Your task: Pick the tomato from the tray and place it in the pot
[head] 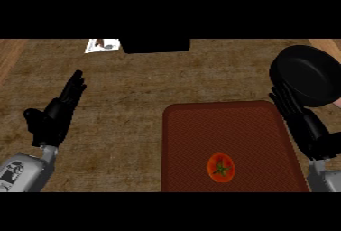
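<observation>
Head view, tomato [220, 168] on tray [226, 126], pot [307, 74] cut off right

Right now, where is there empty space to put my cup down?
Bare counter lies between the left hand and the tray. The tray is bare above the tomato. It's crowded at the right, where the right hand meets the pot.

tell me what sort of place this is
Probably a kitchen counter: the right hand holds a black pot over a brown worktop, and a tomato lies on a red tray.
</observation>
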Tool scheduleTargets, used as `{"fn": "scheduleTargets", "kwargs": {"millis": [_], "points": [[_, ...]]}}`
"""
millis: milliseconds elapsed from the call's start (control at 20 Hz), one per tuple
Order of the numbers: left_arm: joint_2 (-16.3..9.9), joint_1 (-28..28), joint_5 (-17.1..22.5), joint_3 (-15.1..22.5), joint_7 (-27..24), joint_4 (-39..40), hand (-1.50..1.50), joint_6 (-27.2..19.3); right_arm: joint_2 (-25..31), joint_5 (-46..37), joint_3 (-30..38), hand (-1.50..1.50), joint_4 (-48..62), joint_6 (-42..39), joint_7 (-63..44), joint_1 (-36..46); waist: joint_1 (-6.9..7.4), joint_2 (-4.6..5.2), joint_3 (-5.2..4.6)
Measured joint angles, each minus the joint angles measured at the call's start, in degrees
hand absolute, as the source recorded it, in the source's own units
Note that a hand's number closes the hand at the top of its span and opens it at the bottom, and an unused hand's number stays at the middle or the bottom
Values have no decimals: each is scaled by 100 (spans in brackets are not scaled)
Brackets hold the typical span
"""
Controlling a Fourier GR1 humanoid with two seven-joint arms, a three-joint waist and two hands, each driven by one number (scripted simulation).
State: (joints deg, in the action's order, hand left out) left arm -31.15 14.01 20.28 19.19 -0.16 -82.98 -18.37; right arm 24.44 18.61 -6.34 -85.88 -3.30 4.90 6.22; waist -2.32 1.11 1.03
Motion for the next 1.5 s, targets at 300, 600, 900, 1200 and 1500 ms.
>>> {"fn": "scheduleTargets", "kwargs": {"millis": [300,600,900,1200,1500], "points": [[54,171,188,-549,-144,-170,0,-138,582,281,352,150,-911,-869,619,-31,85,-141,-80],[229,93,439,-861,-225,-339,0,-262,1407,-1463,933,-150,-1225,-143,1732,-686,-18,-190,-111],[324,6,492,-1016,-307,-443,0,-196,1341,-2598,936,-150,-1789,294,3398,-1996,43,-155,-102],[462,59,437,-1060,-373,-352,0,-105,1633,-3764,883,-150,-2758,480,2909,-2879,80,-138,-111],[567,139,328,-1050,-295,-389,0,-112,1713,-5039,336,-150,-3801,223,1471,-3181,159,-123,-113]]}}
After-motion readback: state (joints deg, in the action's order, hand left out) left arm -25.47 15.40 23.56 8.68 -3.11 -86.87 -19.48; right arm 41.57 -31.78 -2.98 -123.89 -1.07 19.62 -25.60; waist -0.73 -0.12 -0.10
